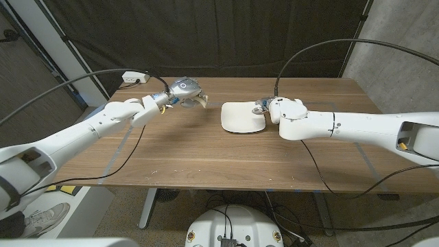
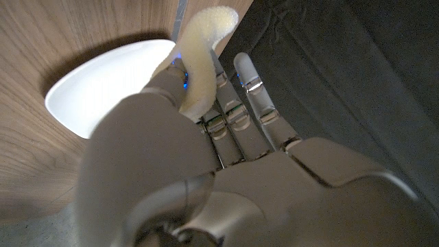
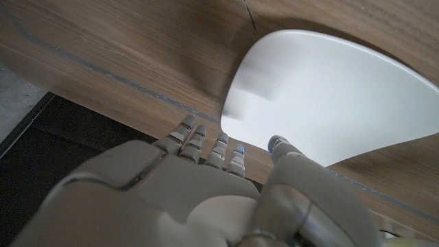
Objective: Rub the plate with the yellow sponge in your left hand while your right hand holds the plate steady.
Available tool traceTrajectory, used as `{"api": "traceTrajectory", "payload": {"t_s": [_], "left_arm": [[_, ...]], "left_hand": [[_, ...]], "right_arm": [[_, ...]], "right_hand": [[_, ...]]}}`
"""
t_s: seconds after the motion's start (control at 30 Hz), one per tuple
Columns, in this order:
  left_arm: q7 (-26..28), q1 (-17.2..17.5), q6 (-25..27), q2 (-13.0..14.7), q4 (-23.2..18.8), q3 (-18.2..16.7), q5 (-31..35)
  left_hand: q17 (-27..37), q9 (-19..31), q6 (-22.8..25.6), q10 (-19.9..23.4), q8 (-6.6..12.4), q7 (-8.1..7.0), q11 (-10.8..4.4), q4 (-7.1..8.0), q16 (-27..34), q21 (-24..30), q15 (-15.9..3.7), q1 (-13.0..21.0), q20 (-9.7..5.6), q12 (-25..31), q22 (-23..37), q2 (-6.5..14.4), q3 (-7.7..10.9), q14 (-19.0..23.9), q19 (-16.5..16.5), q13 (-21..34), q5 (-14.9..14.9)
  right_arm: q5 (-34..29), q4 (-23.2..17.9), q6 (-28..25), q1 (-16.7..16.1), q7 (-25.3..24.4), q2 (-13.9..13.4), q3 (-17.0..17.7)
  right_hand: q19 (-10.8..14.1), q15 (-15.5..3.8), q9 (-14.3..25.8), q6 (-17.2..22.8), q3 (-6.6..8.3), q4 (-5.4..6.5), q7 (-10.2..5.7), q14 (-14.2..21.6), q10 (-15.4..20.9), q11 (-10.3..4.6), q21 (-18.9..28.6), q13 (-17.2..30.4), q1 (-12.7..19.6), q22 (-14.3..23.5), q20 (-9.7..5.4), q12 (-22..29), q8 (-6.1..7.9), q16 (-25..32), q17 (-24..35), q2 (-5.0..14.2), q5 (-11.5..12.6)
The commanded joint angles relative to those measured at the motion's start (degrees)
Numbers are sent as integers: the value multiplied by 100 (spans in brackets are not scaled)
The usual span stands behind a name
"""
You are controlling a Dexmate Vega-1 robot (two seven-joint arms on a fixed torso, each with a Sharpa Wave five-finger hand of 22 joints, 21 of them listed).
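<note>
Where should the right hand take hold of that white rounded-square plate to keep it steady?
On the white rounded-square plate, its right rim, nearest the right hand. The plate lies flat and shallow, so probably a thumb on the rim, coming from the robot's right.

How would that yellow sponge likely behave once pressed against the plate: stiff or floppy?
Probably floppy: the sponge bends in a curve where the left hand pinches it. Likely light and compressible, given its foamy surface. It may fold rather than scrub firmly on the plate.
</note>
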Motion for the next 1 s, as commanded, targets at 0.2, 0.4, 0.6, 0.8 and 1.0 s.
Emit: {"api": "traceTrajectory", "payload": {"t_s": [0.2, 0.4, 0.6, 0.8, 1.0], "left_arm": [[-872, 185, 581, -121, 126, -124, -254], [-1308, 173, 668, -162, 149, -139, -515], [-2136, 62, 533, -211, 228, -179, -1073], [-2963, -85, 542, -233, 229, -164, -1359], [-3325, -96, 553, -237, 225, -280, -1742]], "left_hand": [[34, 15, 0, 27, -5, -18, -11, 13, -44, 59, -68, 11, -662, -7, -4, -1, -17, 41, -18, 29, 16], [25, 27, -121, -45, -62, 2, -6, 30, -102, 95, -67, -2, -657, -59, 1, 14, -14, -20, 1, 11, 4], [-243, 48, -547, -465, -291, 112, 92, 272, -460, 203, -22, -434, -634, -235, -29, -41, -89, -313, 150, -155, -27], [-719, 32, -1076, -1185, -645, 66, 238, 656, -778, -146, 33, -1353, -358, -288, -89, -515, -366, -957, -110, -427, -1], [-986, 43, -1978, -2029, -879, 42, 495, 1091, -798, -832, 233, -2174, 426, -292, -105, -646, -535, -1961, -628, -582, 69]], "right_arm": [[368, -425, 402, -1411, -735, -335, 1856], [453, -502, 478, -1728, -898, -373, 2236], [516, -558, 532, -1948, -1018, -388, 2504], [518, -561, 518, -1984, -985, -387, 2540], [541, -555, 523, -2042, -1016, -364, 2624]], "right_hand": [[33, 10, 5, -254, -95, -3, 120, -75, -138, 57, 43, 8, -124, 15, 86, 12, 40, -8, 2, -43, -6], [17, 30, 6, -211, -132, 6, 186, -87, -136, 76, 36, 8, -163, 14, 94, 27, 79, -9, 4, -58, -8], [13, 37, 6, -191, -161, 15, 211, -89, -120, 104, 34, 8, -196, 13, 101, 43, 98, -6, 7, -67, -8], [-6, 46, 6, -179, -185, 19, 228, -86, -109, 128, 26, 7, -221, 12, 115, 54, 109, -3, 7, -73, -5], [-15, 48, 6, -171, -207, 21, 232, -86, -111, 129, 21, 7, -243, 11, 121, 59, 117, -2, 7, -80, -3]]}}
